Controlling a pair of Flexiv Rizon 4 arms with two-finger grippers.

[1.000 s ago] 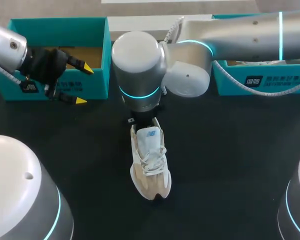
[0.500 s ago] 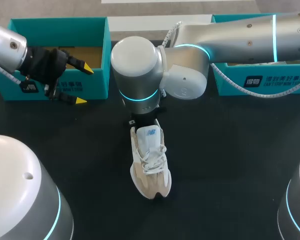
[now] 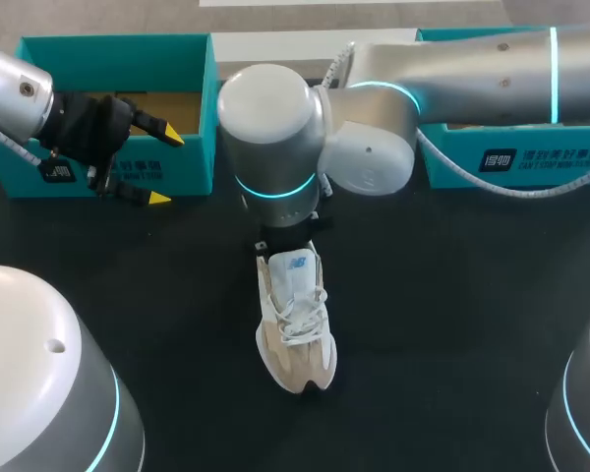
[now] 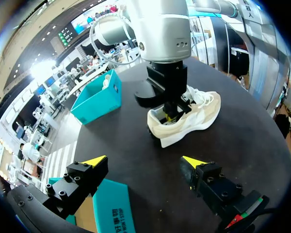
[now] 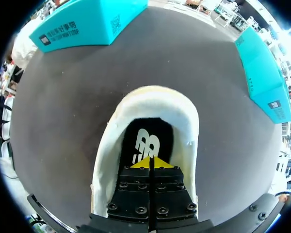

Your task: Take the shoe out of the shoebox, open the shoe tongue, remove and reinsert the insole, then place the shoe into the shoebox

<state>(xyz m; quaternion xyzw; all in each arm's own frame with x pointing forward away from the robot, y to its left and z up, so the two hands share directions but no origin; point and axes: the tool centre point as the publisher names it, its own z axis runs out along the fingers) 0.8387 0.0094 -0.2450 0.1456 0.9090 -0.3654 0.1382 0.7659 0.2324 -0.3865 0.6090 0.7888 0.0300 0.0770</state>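
Just beneath your right claw (image 5: 149, 162), inside the heel opening of the cream-and-white lace-up sneaker (image 3: 295, 329), lies the black insole with a white logo (image 5: 146, 141). The claw's two yellow tips are pressed together, with their point on or just above the insole's heel end. No edge of the insole shows between them, so you cannot count it as gripped.

The step in hand looks like pressing the reinserted insole down with the shut tips. The sneaker is already out of its box, and the insole lies flat inside it.

I judge the next move calls for you to finish pressing the insole and lift the shut, empty tips up through the collar. Nothing pins the light sneaker down, so it may lift along with the tips.

The sneaker stands upright on its sole on the black worktop (image 3: 452, 324), heel under the right claw and toe pointing away from it. Its padded cream collar curves round the tips on both sides, and its white laces are loosely crossed.

Your left claw (image 3: 165, 167), spread wide and holding nothing, hangs well apart from the sneaker, beside the open teal cardboard shoebox (image 3: 187, 59).
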